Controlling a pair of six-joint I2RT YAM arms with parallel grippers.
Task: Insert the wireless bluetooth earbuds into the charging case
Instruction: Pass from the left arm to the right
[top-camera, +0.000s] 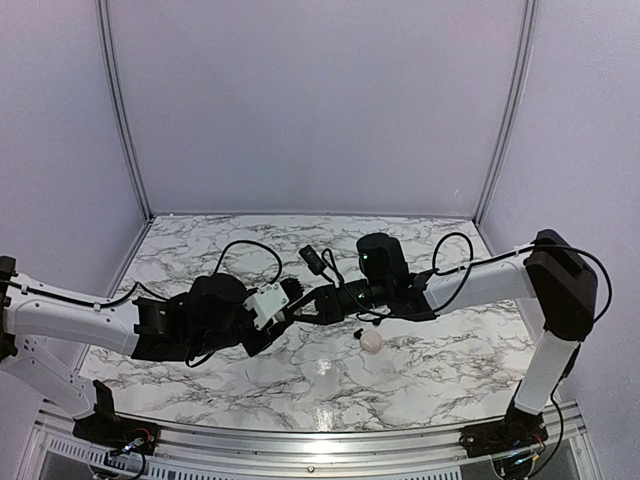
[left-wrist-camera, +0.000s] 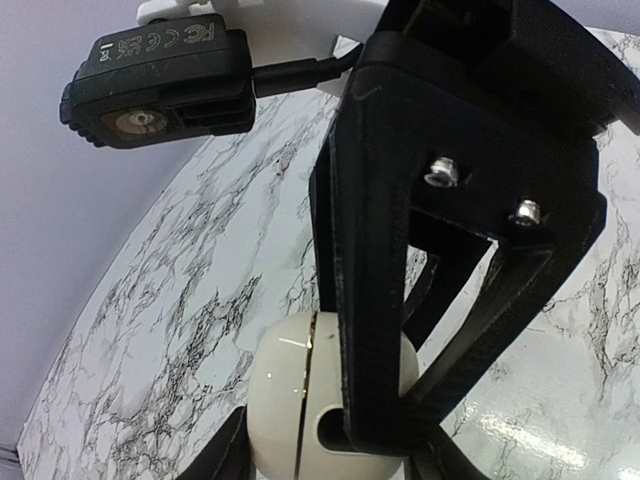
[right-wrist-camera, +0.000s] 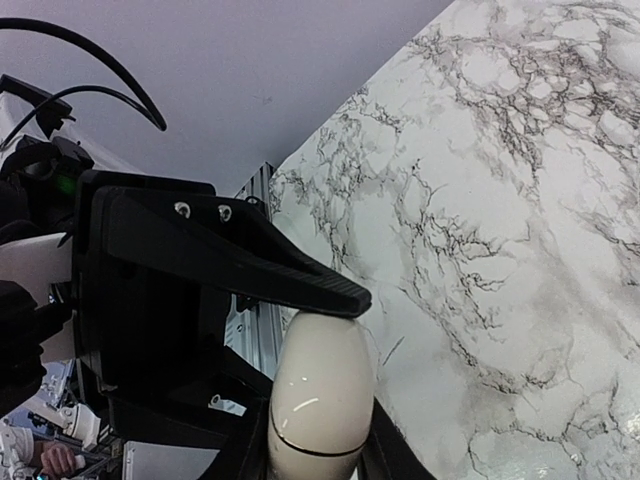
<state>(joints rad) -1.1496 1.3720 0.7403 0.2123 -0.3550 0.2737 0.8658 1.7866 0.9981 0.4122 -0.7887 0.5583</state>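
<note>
A cream pebble-shaped charging case (left-wrist-camera: 285, 400) is held above the marble table, lid seam showing. My left gripper (left-wrist-camera: 325, 452) is shut on it, one dark finger at each lower side. My right gripper (right-wrist-camera: 318, 452) clasps the same case (right-wrist-camera: 320, 385) from the opposite side, its fingers pressed on both flanks. In the left wrist view, the right arm's broad black fingers (left-wrist-camera: 375, 300) cross the front of the case. In the top view both grippers (top-camera: 300, 306) meet mid-table and hide the case. A tiny black earbud (top-camera: 358, 332) lies on the table by the right gripper.
A round white pebble-like case (top-camera: 372, 341) sits on the marble table (top-camera: 440, 370) just right of the black bud. Cables loop behind both wrists (top-camera: 250, 250). Lilac walls close off the back and sides, and a metal rail (top-camera: 300, 440) runs along the near edge.
</note>
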